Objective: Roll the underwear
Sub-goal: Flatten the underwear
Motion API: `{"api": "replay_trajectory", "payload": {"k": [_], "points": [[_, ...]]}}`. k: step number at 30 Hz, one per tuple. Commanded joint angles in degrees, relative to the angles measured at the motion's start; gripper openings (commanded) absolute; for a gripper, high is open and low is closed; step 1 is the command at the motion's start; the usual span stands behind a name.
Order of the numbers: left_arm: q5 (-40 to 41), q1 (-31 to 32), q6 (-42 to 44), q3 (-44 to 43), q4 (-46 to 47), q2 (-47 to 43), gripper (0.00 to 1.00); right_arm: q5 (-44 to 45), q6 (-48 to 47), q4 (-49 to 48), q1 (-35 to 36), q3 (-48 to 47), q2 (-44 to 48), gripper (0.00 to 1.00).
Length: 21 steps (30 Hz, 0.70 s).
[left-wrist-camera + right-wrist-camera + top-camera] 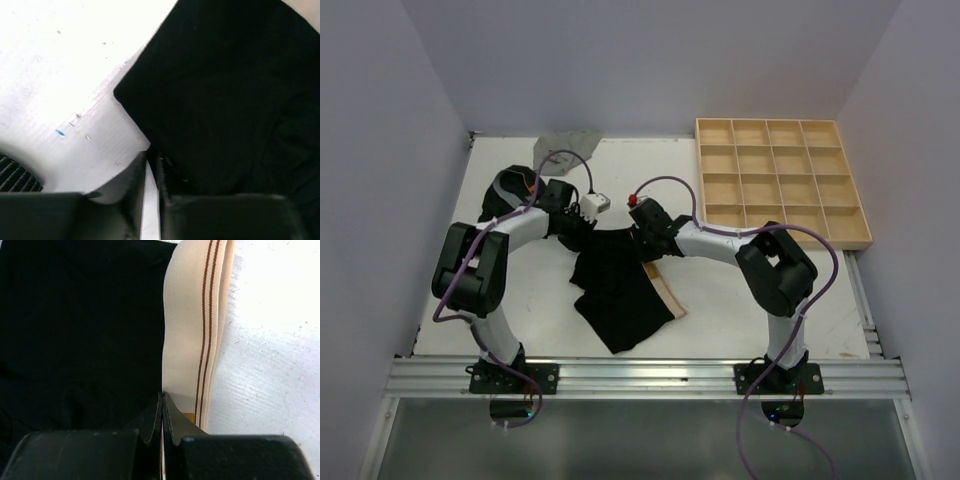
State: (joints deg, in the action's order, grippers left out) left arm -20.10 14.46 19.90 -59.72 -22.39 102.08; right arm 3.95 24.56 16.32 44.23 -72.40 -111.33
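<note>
Black underwear (620, 290) mid counter (740, 300): right end effector (162, 396) pressed together at the tan waistband (190, 315), left end effector (148, 157) on the left hem, grip unclear, likely squaring up to roll.

So there's a light wooden grid tray (782, 178), four by four open compartments, parked at the far right corner of the white table (740, 310). The table has little specks, one tiny blue fleck (60, 132). A ribbed aluminium rail (650, 378) runs along the near edge, with pale lavender walls (650, 60) all around.
</note>
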Motion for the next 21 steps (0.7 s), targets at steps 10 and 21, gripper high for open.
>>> {"api": "replay_trajectory", "payload": {"k": [10, 21], "points": [[14.0, -2.7, 1.8, 4.4, -2.9, -2.1, 0.0, 0.5, 6.3, -2.3, 0.0, 13.3, 6.7, 0.0], [6.9, -2.9, 4.0, -0.7, -4.1, -4.3, 0.3, -3.7, 8.5, -5.7, 2.9, 16.7, 19.8, 0.2]]}}
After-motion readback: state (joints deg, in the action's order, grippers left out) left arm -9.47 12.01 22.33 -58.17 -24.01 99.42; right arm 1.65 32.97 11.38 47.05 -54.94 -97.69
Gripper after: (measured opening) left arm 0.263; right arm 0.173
